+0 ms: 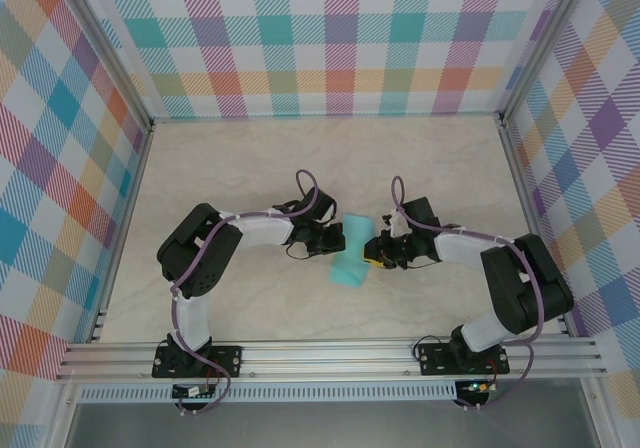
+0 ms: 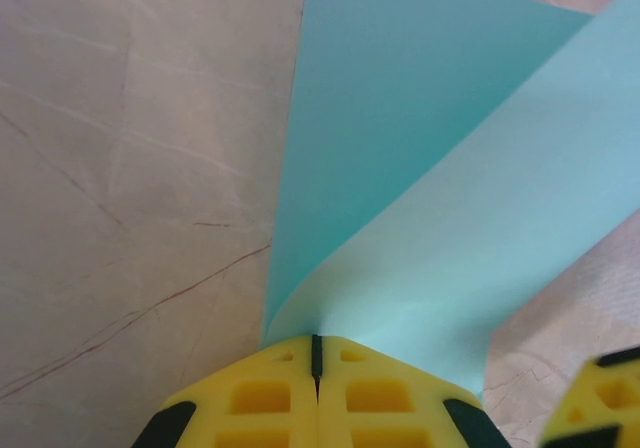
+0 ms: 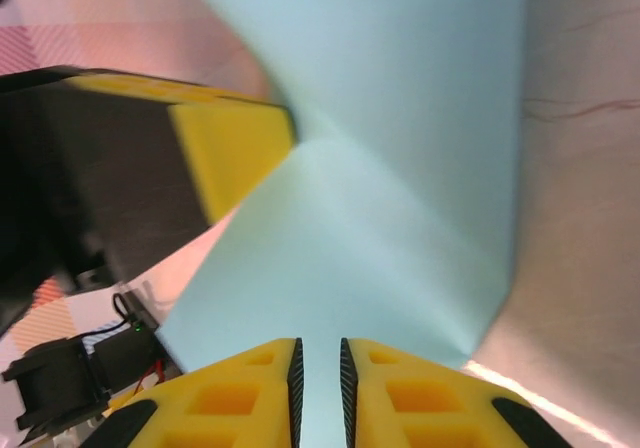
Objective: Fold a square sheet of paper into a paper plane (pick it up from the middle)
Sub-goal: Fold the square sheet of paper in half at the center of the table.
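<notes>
The top external camera looks steeply down from above and behind both arm bases, taking in the whole tabletop (image 1: 250, 158) and the plaid walls (image 1: 330, 38). Each wrist camera sits just behind its own pincer, looking past the yellow fingers (image 2: 260, 393) at very close range towards the tabletop. All three views share the teal paper (image 1: 352, 260) at mid-table, and the wrist views face each other across it.

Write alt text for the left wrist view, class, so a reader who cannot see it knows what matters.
The left pincer, its yellow fingers pressed together, pinches the edge of the square sheet of paper, which curves up and away in a loose turquoise fold. Pale marbled table lies beneath, and a yellow corner of the right pincer shows at lower right.
</notes>
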